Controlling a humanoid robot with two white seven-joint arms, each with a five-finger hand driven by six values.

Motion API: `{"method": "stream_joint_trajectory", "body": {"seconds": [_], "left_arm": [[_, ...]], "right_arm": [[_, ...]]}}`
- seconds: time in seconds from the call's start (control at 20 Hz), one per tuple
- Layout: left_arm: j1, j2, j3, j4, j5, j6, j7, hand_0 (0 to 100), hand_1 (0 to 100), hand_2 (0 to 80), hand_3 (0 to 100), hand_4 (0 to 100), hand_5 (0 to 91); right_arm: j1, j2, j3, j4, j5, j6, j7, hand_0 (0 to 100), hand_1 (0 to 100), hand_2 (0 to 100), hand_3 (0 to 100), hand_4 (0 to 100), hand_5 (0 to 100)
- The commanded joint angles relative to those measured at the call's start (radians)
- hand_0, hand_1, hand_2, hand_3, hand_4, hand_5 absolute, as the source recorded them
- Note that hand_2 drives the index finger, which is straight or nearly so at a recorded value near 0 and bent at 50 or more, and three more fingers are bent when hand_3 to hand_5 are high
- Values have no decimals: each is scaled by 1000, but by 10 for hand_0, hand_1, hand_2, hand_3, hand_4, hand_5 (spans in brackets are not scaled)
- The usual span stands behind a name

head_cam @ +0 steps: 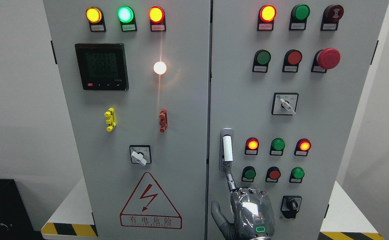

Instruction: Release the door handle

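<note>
The door handle [227, 146] stands upright at the left edge of the cabinet's right door [314, 120], white grip in a grey mount. Just below it a silvery hand [247, 210] rises from the bottom edge (it is my right hand). One finger [229, 176] points up, its tip touching the handle's lower end; the thumb is spread aside, the fingers holding nothing.
</note>
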Motion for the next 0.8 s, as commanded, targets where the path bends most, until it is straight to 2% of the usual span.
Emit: {"method": "stream_joint_trajectory", "body": {"seconds": [0.0,0.75], "left_arm": [[17,0,0,0,0,-1,0,120,556,0,0,0,0],[17,0,0,0,-1,-1,0,120,556,0,0,0,0]], "right_arm": [[1,0,0,-1,0,1,-2,537,280,12,937,904,922],[9,-2,2,-12,2,1,-5,536,281,21,940,907,924]]}}
